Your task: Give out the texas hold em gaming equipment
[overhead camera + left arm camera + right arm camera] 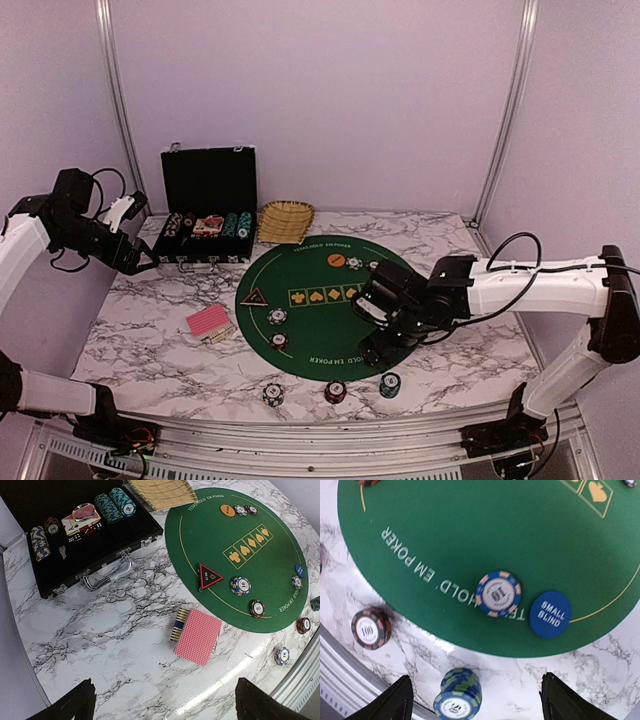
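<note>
A pink-backed card deck [208,322] [197,636] lies on the marble left of the green mat [300,262]. The mat carries a black-red triangle [209,575], an orange disc [227,510], a blue "small blind" disc [550,614] and single chips [498,593] [240,585]. Three chip stacks [272,392] [335,391] [389,384] stand along the near table edge. My right gripper [477,702] [385,345] hangs open over the mat's near right rim, the blue-green stack [457,695] below between its fingers, untouched. My left gripper [165,702] [138,258] is open and empty, high at the left.
An open black case [210,180] [100,545] with chip rows, cards and dice stands at the back left. A woven straw basket [286,220] sits beside it. A red-black 100 stack [370,627] stands near the table's metal front rail [300,435].
</note>
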Available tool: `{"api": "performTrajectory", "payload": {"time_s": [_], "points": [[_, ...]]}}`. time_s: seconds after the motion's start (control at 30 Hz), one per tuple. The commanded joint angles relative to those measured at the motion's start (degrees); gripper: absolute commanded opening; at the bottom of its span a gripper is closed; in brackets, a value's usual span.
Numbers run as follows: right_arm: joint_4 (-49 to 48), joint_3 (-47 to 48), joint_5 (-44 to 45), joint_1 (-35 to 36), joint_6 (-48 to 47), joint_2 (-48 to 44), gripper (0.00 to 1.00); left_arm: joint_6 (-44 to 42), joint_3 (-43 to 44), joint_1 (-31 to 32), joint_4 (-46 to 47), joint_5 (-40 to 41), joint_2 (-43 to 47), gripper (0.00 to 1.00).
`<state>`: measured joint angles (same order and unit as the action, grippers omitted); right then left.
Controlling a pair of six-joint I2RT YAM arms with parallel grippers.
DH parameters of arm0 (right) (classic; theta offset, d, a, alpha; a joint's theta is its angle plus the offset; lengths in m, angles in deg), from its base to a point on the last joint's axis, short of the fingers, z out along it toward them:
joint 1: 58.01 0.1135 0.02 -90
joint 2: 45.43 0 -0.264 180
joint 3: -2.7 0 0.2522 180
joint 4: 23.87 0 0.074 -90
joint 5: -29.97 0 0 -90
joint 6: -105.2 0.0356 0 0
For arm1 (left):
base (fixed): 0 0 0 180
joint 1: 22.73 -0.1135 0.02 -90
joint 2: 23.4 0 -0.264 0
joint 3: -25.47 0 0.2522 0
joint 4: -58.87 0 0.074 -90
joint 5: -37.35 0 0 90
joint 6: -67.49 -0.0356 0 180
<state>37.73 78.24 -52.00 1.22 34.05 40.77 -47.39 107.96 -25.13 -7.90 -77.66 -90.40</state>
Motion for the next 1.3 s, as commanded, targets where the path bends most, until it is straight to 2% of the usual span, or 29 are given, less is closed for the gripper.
{"api": "performTrajectory", "payload": {"time_s": [0.0,0.27,0.6,1.0,1.27], "points": [[3.6,-1.1,-2.4,3.0,3.4,-1.3,0.87,0.4,1.0,0.1,-1.7,-1.1,1.1,0.99],[1.2,-3.8,-5.4,4.1,2.5,0.4,0.80,0.6,1.1,0.2,-1.6,-1.2,1.1,0.99],[-0.6,-5.5,-3.6,4.1,1.6,3.2,0.72,0.4,1.3,0.2,-1.7,-1.2,1.1,0.99],[-1.2,-5.7,-3.6,4.1,1.1,3.6,0.52,0.3,1.3,0.1,-1.7,-1.0,1.1,0.99],[-1.2,-6.2,-4.1,4.1,0.9,3.8,0.54,0.3,1.3,0.2,-1.7,-1.1,1.1,0.99]]}}
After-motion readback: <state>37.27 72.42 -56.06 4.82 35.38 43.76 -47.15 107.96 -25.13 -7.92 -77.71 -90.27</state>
